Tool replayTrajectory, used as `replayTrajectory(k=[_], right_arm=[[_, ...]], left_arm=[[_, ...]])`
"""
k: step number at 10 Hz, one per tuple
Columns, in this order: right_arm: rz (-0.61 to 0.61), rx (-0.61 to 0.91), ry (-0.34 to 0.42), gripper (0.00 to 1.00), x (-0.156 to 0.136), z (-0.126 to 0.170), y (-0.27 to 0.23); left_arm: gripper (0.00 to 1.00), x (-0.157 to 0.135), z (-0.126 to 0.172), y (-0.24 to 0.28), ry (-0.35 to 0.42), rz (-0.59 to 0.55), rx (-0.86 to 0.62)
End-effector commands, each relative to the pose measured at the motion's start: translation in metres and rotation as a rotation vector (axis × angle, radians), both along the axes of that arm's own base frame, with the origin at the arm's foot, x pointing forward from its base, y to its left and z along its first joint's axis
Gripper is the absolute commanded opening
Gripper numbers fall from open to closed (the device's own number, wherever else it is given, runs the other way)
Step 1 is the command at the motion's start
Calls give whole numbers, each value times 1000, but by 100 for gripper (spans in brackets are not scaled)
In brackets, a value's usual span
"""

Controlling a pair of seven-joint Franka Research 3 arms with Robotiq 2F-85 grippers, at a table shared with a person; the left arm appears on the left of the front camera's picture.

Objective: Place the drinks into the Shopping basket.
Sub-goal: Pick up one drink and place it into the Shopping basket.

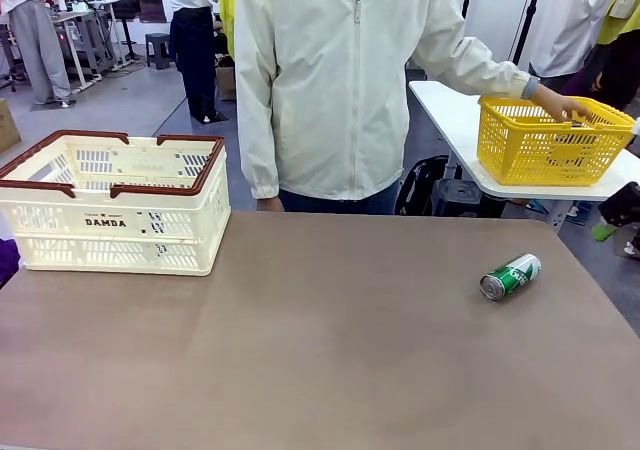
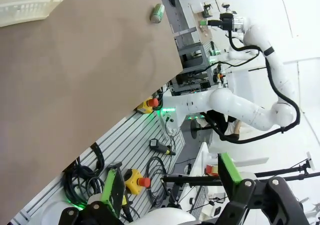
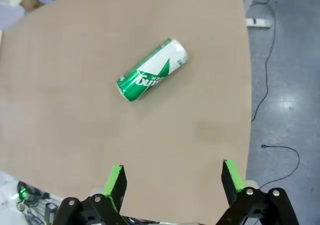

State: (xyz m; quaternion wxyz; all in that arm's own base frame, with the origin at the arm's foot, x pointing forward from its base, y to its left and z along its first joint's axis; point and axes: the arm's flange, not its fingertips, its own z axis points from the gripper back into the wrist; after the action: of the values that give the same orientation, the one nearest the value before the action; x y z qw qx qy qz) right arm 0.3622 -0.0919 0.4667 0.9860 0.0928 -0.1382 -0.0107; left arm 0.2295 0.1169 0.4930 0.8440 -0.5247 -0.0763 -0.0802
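A green drink can point(image 1: 510, 276) with white lettering lies on its side on the brown table, toward the right. The right wrist view looks down on the same can point(image 3: 151, 69), well ahead of my open right gripper point(image 3: 174, 180), whose green-padded fingers hold nothing. The cream Shopping basket point(image 1: 110, 232) with its dark red-brown rim stands at the table's far left; a corner of the basket point(image 2: 30, 5) shows in the left wrist view, with the can point(image 2: 157, 13) far off. My left gripper point(image 2: 170, 185) is open and holds nothing, off the table's near edge.
A person in a pale jacket point(image 1: 340, 80) stands at the far edge, one hand point(image 1: 560, 103) reaching into a yellow mesh basket point(image 1: 550, 142) on a white side table. The table's right edge point(image 3: 248, 85) lies close to the can. Cables and emergency-stop buttons point(image 2: 137, 181) sit below the near edge.
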Motion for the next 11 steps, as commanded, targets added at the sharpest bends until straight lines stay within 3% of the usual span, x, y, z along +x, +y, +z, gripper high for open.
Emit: replayTrajectory(k=[1,2,3,4,5,6,7,9,11], right_arm=[[-24,144,-16,100,-2,9,-3],[-24,144,-16,100,-2,9,-3],[-2,44,-5,100,-1,1,-3],[61,-5,14,100,20,-10,8],[258,5,-71,100,45,-18,13],[583,14,-182,100,67,-24,14],[832,4,-247,100,84,-27,14],[911,-35,-269,100,102,-35,20],[1341,-38,-317,100,112,-53,30]], left_arm=[[100,0,0,-1,-18,-4,-24],[100,0,0,-1,-18,-4,-24],[100,0,0,-1,-18,-4,-24],[100,0,0,-1,-18,-4,-24],[100,0,0,-1,-18,-4,-24],[100,0,0,-1,-18,-4,-24],[100,0,0,-1,-18,-4,-24],[100,0,0,-1,-18,-4,-24],[100,0,0,-1,-18,-4,-24]])
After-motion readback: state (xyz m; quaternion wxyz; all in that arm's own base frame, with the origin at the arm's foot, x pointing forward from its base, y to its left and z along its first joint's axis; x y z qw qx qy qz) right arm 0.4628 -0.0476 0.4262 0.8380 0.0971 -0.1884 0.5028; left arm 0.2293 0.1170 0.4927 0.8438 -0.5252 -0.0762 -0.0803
